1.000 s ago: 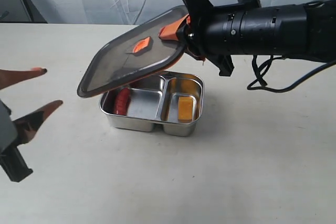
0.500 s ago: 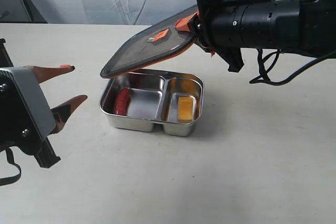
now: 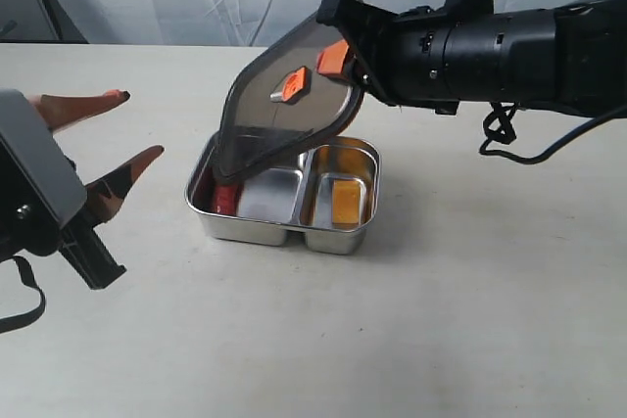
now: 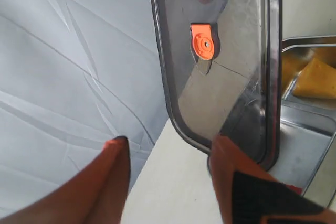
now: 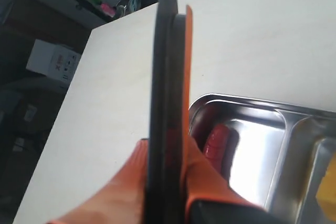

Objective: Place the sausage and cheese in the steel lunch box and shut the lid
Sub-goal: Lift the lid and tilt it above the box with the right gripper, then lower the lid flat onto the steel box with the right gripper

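Nearest, the left gripper point(image 3: 137, 124) hovers with its orange fingers spread apart, holding nothing, beside the steel lunch box point(image 3: 284, 232) on the pale table point(image 3: 441, 320). The red sausage point(image 3: 223, 201) lies in the left compartment, the yellow cheese point(image 3: 345, 203) in the right one. Above, the smoky lid point(image 3: 289, 105) hangs steeply tilted, low edge over the sausage – the right gripper point(image 3: 338, 61) is clamped on its far rim. Beyond the table a white box point(image 5: 55, 59) carries print too small to read.

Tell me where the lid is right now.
In the exterior view the lid hangs tilted at centre, pinched by the right tool, its lower edge over the lunch box's left compartment, above the sausage.
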`<state>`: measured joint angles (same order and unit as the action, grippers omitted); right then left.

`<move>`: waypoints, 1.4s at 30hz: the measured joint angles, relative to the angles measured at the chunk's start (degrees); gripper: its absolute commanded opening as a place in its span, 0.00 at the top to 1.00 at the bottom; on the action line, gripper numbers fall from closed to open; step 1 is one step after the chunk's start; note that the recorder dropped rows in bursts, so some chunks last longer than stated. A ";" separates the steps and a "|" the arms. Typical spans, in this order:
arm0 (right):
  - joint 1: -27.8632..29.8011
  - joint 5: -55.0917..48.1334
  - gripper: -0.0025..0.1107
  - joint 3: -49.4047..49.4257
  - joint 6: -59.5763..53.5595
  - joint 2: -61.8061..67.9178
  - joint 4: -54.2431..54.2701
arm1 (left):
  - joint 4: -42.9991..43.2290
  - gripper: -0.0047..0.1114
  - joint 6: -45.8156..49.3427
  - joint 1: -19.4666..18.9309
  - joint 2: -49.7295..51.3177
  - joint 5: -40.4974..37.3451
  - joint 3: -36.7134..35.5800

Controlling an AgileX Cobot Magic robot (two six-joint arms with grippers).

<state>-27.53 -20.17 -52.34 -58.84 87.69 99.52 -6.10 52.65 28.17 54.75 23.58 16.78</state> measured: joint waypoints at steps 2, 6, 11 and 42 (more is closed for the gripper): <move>0.00 -0.90 0.99 0.00 -1.55 -0.12 0.00 | 0.00 0.56 -1.67 0.00 0.00 0.00 0.00; 0.00 -1.84 0.99 0.00 -5.90 -0.95 0.00 | 0.00 0.56 -2.81 0.00 0.00 0.04 0.00; 0.00 -2.43 0.99 0.00 -7.79 -2.25 0.00 | 0.00 0.56 -2.92 0.00 0.00 0.04 0.00; 0.00 -14.75 0.99 0.97 -9.44 -6.11 0.00 | 0.00 0.56 -3.14 0.00 0.00 0.14 0.00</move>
<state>-27.53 -34.92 -51.37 -68.29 81.58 99.52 -6.10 49.51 28.17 54.75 23.72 16.78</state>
